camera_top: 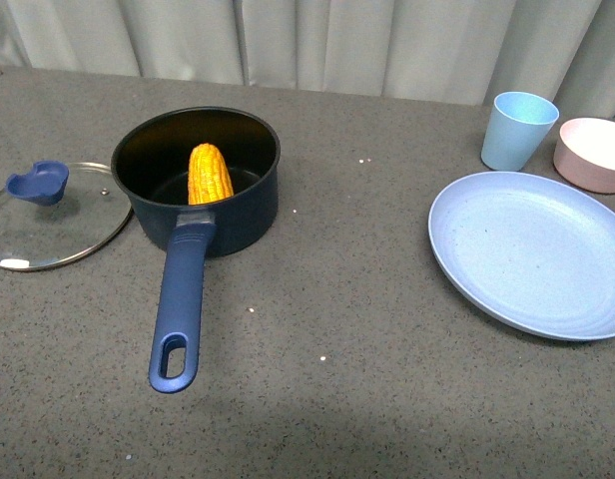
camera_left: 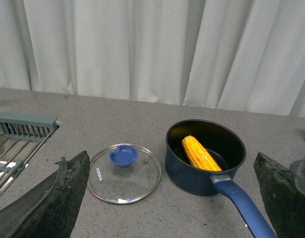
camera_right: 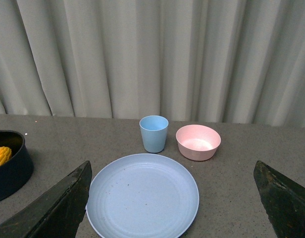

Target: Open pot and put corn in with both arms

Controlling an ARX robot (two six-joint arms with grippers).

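Leaning inside the uncovered pot point(camera_top: 203, 190), the corn point(camera_top: 210, 174) sits ahead of the left gripper point(camera_left: 167, 198), whose spread, empty jaws, like the right gripper point(camera_right: 172, 198), should simply stay clear.

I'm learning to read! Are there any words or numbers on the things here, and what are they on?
There is one small white word on the glass lid beside the pot. It is too small and blurred to read for sure.
Nothing is written on the plate, the cup, the bowl or the corn.
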